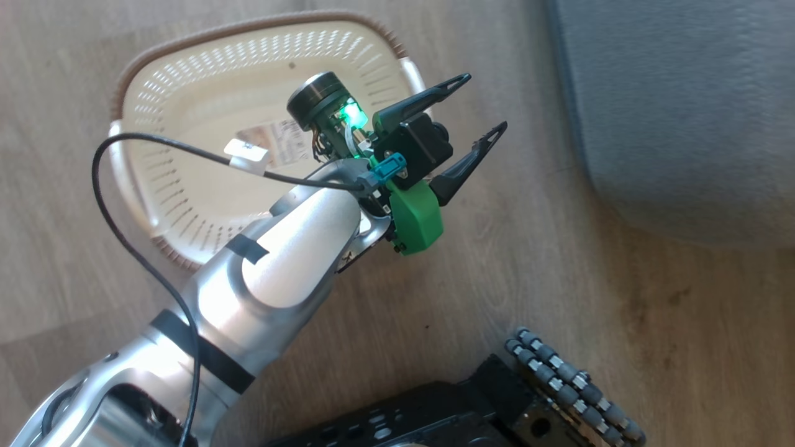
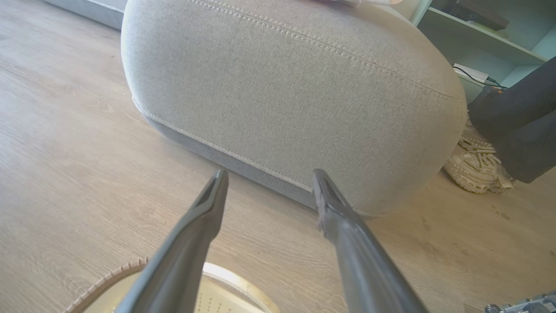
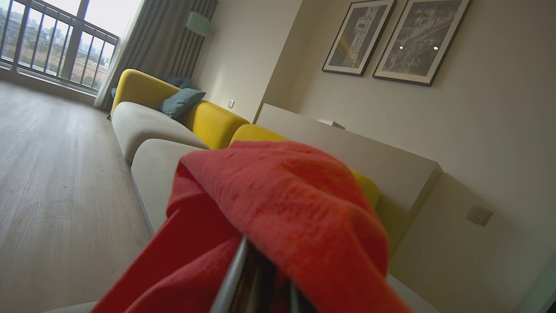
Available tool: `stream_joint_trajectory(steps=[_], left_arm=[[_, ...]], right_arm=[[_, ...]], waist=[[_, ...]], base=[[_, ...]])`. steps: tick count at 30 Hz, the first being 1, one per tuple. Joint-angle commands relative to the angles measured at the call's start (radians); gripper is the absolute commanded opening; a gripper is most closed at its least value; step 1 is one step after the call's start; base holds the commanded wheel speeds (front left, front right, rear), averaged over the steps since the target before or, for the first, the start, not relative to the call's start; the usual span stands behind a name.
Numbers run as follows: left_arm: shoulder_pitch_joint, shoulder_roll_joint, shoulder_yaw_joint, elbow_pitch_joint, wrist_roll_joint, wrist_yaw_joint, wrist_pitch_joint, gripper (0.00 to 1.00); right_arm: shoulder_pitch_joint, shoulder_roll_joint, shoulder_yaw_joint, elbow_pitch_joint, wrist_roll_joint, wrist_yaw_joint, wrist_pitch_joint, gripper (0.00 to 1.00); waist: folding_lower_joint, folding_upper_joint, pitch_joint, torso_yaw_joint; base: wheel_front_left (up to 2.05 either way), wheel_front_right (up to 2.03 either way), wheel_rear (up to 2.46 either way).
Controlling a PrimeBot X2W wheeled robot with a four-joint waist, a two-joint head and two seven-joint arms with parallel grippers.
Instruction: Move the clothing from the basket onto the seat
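I have the soft bright red fabric garment point(image 3: 282, 195) draped over the right jaws, raised with yellow sofa backs point(image 3: 213, 121) beyond it. The cloth hides the tips, so I cannot tell whether they pinch it or merely carry it. I judge it rides high so that it clears the floor on the way to the seat.

The cream-white perforated plastic basket with a brown woven-look rim point(image 1: 205, 81) sits on the wooden floor point(image 1: 559, 279). What I see of its inside is bare but for the sticker point(image 1: 279, 139) on its base.

My left jaws are spread wide and hold nothing. They hover over the basket's right edge and point at the large light grey upholstered seat point(image 2: 282, 108) to the right, near it but apart.

By the seat's far right corner lie a pale knitted shoe point(image 2: 475, 167) and a dark grey shape I cannot identify. I judge neither blocks the way. A black cable point(image 1: 101, 202) from the left arm loops over the basket.
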Motion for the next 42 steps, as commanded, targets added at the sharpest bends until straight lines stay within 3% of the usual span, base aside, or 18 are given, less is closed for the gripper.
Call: stream_joint_trajectory(steps=[1,7,15,16,17,18,29,42], left_arm=[[-0.015,-0.009,0.011,-0.029,-0.004,-0.001,-0.007,1.00],[-0.023,-0.012,0.005,-0.033,-0.006,0.006,-0.009,1.00],[-0.024,-0.014,0.018,-0.067,-0.004,0.012,-0.010,1.00],[-0.023,-0.014,0.020,-0.070,-0.004,0.012,-0.010,1.00],[-0.023,-0.014,0.022,-0.073,-0.004,0.012,-0.010,1.00],[-0.021,-0.014,0.023,-0.077,-0.004,0.011,-0.010,1.00],[0.010,-0.015,0.035,-0.104,-0.013,0.006,-0.010,1.00],[0.091,-0.015,0.022,-0.150,-0.073,0.005,-0.010,1.00]], right_arm=[[-0.015,-0.049,-0.019,-0.002,-0.012,0.000,-0.002,0.00],[-0.055,-0.038,-0.075,0.186,-0.047,0.000,0.018,0.00],[0.038,-0.031,-0.145,0.352,-0.069,0.000,-0.001,0.00],[0.052,-0.028,-0.143,0.363,-0.068,0.000,-0.003,0.31],[0.064,-0.025,-0.143,0.371,-0.063,0.000,-0.004,0.75],[0.091,-0.019,-0.137,0.360,-0.045,0.000,-0.005,1.00],[0.308,0.007,-0.018,0.240,0.104,0.000,-0.006,1.00],[0.555,0.021,0.169,0.051,0.257,0.000,-0.006,1.00]], waist=[[-0.0001,0.0001,0.035,0.044],[-0.0001,0.0001,0.074,0.100],[-0.0001,0.0001,0.077,0.119],[-0.0001,0.0001,0.074,0.118],[-0.0001,0.0001,0.069,0.116],[-0.0001,0.0001,0.057,0.115],[-0.0001,0.0001,-0.060,0.098],[-0.0001,0.0001,-0.307,0.113]], base=[[0.00,0.00,0.00],[0.00,0.00,0.00],[0.00,0.00,0.00],[0.00,0.00,0.00],[0.00,0.00,0.00],[0.00,0.00,0.00],[0.00,0.00,0.00],[0.00,0.00,0.00]])
